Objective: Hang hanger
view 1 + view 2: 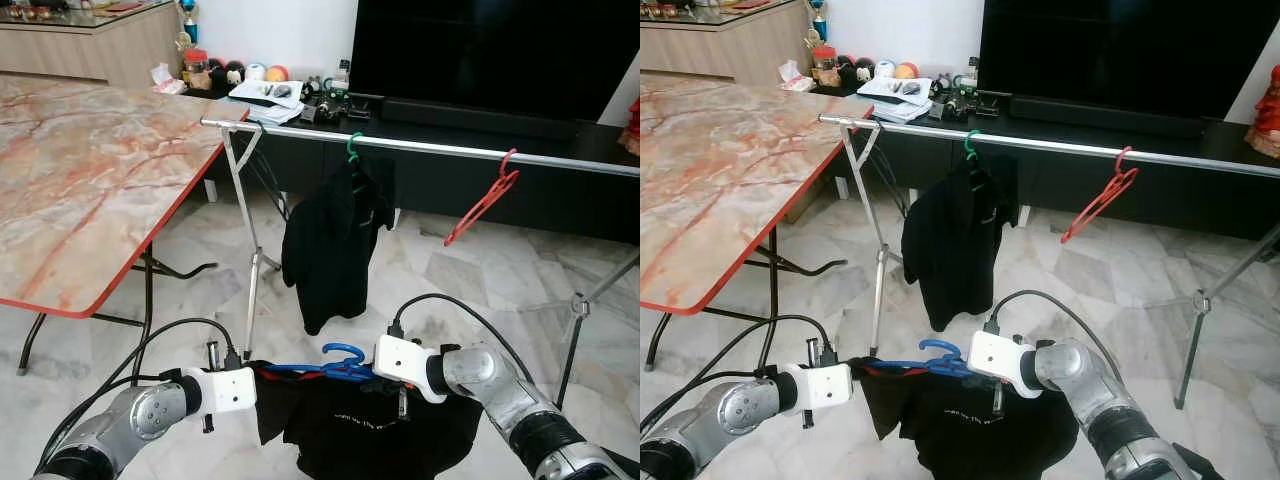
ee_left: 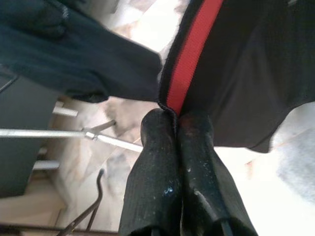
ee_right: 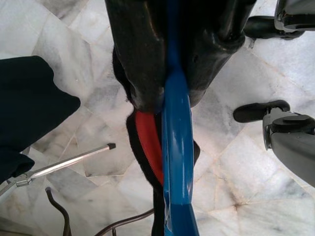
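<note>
The right gripper (image 3: 167,98) pinches the blue hanger (image 1: 335,368), which carries a black shirt (image 1: 380,430). The left gripper (image 2: 176,123) is pressed together on that shirt's red-lined edge. Both hold the load low, in front of the metal rail (image 1: 420,146). On the rail hang a black garment (image 1: 330,240) on a green hanger (image 1: 353,147) and an empty red hanger (image 1: 485,205); a marble table (image 1: 90,170) stands left of it.
</note>
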Motion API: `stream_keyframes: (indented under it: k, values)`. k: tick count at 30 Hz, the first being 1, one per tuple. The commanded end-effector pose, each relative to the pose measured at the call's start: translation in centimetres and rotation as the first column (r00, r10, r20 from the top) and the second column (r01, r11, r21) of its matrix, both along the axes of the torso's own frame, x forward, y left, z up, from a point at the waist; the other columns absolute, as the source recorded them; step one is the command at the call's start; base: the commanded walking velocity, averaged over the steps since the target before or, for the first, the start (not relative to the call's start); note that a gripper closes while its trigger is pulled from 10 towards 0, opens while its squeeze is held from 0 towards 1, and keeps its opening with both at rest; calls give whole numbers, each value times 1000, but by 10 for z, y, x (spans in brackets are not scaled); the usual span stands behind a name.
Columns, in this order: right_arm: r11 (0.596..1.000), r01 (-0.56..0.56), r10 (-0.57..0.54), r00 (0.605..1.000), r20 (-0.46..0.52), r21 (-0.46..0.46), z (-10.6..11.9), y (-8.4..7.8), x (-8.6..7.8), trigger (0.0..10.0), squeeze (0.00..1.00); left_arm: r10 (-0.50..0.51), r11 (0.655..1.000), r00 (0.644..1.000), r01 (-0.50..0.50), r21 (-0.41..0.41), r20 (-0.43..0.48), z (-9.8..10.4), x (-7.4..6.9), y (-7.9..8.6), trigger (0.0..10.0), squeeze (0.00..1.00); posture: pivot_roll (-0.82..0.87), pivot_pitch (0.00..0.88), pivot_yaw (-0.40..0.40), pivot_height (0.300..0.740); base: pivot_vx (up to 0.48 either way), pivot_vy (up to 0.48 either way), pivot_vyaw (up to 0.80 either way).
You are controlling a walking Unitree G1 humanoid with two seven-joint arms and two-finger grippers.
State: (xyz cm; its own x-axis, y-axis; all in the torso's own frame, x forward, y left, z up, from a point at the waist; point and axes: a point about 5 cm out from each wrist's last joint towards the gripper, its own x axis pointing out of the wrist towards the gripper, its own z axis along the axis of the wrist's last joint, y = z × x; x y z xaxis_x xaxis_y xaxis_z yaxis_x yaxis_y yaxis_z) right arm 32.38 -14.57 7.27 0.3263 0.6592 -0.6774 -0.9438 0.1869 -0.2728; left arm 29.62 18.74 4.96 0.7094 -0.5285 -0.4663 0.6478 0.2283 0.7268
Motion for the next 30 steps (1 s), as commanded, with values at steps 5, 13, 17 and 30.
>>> stream_keyframes:
  k: [5,13,17,30]
  values:
    - [994,75,-80,994,70,73,21,-15,8,10000,0,159,976,987,-153,153,-28,-13,0,31,0,0,167,44,-29,740,0,0,0]
    - [961,142,-167,982,90,238,41,-28,10,10000,0,190,959,960,-136,250,-206,-38,-21,44,0,0,164,38,-24,740,0,0,0]
    - [932,148,-187,979,87,332,51,-29,11,10000,0,141,972,937,-69,224,-320,-49,-34,37,0,0,161,33,-25,740,0,0,0]
    - [994,91,-90,996,11,-57,6,-46,-16,10000,0,164,983,973,-148,106,-164,-30,-16,28,0,0,166,39,-25,740,0,0,0]
